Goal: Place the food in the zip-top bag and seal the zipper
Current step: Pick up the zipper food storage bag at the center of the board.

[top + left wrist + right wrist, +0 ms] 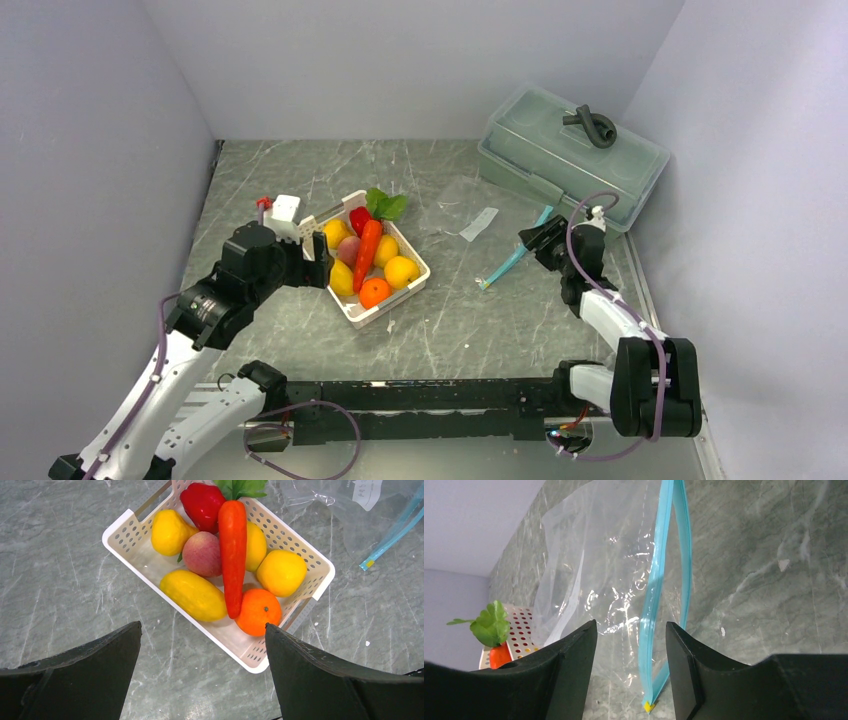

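Observation:
The food lies in a white slotted basket: a carrot, a red pepper, lemons, oranges and a peach. My left gripper is open and empty, hovering over the basket's near-left corner; the carrot lies just ahead of it. The clear zip-top bag lies flat to the right of the basket. Its teal zipper runs along the right edge, its two strips slightly parted. My right gripper is open, its fingers either side of the zipper's near end.
A grey-green lidded box with a black loop on its lid stands at the back right, close behind the right gripper. Grey walls enclose the table on three sides. The bag's white label faces up.

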Controlling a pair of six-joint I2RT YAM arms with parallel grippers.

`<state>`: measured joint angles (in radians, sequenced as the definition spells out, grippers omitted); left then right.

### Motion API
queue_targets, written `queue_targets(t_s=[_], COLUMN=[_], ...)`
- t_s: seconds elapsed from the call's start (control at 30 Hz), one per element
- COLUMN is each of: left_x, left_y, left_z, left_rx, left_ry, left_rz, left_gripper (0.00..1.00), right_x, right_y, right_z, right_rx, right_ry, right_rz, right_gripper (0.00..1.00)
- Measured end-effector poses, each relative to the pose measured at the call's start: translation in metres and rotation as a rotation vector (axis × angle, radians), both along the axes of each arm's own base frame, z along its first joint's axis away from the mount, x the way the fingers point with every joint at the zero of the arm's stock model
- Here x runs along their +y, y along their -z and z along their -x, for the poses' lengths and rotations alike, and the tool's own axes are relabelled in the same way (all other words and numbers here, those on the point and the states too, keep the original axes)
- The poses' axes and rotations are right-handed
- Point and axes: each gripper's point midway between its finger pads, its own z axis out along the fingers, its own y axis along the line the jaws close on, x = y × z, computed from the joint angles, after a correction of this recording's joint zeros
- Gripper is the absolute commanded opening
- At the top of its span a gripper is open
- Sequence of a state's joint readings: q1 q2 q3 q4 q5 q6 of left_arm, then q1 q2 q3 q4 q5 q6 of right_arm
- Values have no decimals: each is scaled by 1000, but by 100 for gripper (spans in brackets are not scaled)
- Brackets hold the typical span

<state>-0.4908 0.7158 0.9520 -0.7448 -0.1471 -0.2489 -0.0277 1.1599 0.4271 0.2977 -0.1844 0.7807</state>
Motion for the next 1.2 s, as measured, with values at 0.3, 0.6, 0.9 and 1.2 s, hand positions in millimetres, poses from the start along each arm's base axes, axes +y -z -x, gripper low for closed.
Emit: queue_targets(t_s=[0.3, 0.6, 0.9, 1.2], left_x=[0, 0, -1, -1], left_y=[0, 0, 1, 1], left_z=[0, 0, 0, 0], left_rx=[1, 2, 3, 4], left_ry=[0, 1, 4, 6], left_rz=[-1, -1, 0, 1], left_gripper=[98, 98, 98, 98], right_x=[7, 12, 17, 20], right_y=[16, 16, 21, 13], right_z=[-2, -13, -23, -26], right_rx=[18, -15, -33, -66], right_ry=[-18, -33, -44, -58], right_rz=[-45, -78, -124, -147], right_gripper=[57, 52, 17, 0])
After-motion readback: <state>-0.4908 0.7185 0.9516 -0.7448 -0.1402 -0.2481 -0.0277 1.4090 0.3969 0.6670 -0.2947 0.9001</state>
